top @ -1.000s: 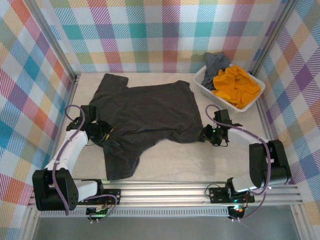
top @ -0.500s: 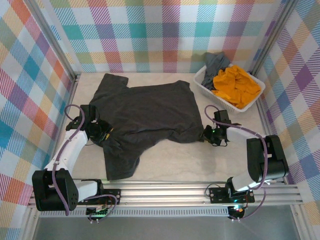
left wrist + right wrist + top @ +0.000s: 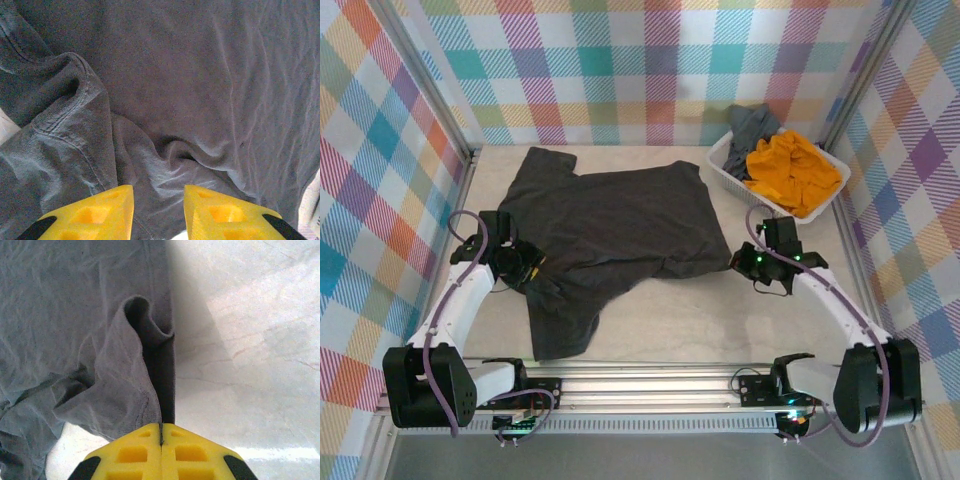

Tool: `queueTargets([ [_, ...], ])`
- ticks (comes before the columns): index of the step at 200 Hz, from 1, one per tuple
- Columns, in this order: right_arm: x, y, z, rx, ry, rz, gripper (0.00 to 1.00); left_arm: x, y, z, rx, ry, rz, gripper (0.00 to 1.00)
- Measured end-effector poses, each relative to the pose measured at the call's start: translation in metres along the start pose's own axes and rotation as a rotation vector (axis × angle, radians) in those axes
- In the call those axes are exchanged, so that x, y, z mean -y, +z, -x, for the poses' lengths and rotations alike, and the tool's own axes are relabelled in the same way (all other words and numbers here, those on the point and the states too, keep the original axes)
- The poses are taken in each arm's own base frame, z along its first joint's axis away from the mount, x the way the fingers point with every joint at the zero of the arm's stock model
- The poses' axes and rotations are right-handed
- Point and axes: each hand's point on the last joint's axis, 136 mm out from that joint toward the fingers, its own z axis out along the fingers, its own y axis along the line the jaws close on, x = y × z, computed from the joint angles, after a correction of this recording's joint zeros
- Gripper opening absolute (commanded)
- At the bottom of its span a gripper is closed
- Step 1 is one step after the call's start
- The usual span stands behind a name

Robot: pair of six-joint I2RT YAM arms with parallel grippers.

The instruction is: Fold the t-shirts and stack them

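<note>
White basket (image 3: 742,187) holds mustard shirt (image 3: 790,172); charcoal shirt (image 3: 610,215) spread beside.

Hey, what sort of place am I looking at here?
Probably a robot test cell, not a home: robot arms bolted to an aluminium rail, plaid panels walling the table, a dark t-shirt and white basket laid out.
</note>
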Motion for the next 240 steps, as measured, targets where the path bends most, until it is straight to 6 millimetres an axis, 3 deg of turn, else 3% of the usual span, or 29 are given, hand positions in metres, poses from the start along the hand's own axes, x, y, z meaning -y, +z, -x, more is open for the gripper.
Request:
queueTargets([
  [38,0.014,-0.009,-0.011,-0.011,0.031,-0.058,0.0,-0.001,0.001,-0.001,-0.001,-0.001,0.002,0.32],
  [58,0.035,-0.001,-0.028,-0.042,0.084,-0.122,0.21,-0.004,0.002,-0.002,-0.005,-0.002,0.007,0.32],
  [83,0.066,0.005,-0.055,-0.094,0.185,-0.232,0.23,-0.006,0.001,-0.004,-0.005,-0.003,0.009,0.32],
  [102,0.078,0.003,-0.066,-0.097,0.272,-0.274,0.28,-0.005,-0.001,-0.004,0.003,0.0,-0.001,0.32],
  [140,0.072,0.001,-0.078,-0.065,0.497,-0.198,0.38,-0.002,-0.01,-0.004,0.023,-0.001,-0.028,0.32],
  [162,0.062,0.005,-0.074,-0.066,0.638,-0.163,0.45,-0.001,-0.014,-0.004,0.033,-0.018,-0.043,0.32],
  [197,0.051,0.019,-0.068,-0.093,0.864,-0.145,0.45,0.001,-0.02,-0.005,0.043,-0.039,-0.064,0.31],
  [240,0.05,0.044,-0.064,-0.117,0.996,-0.153,0.43,-0.002,-0.023,-0.011,0.025,-0.053,-0.061,0.32],
])
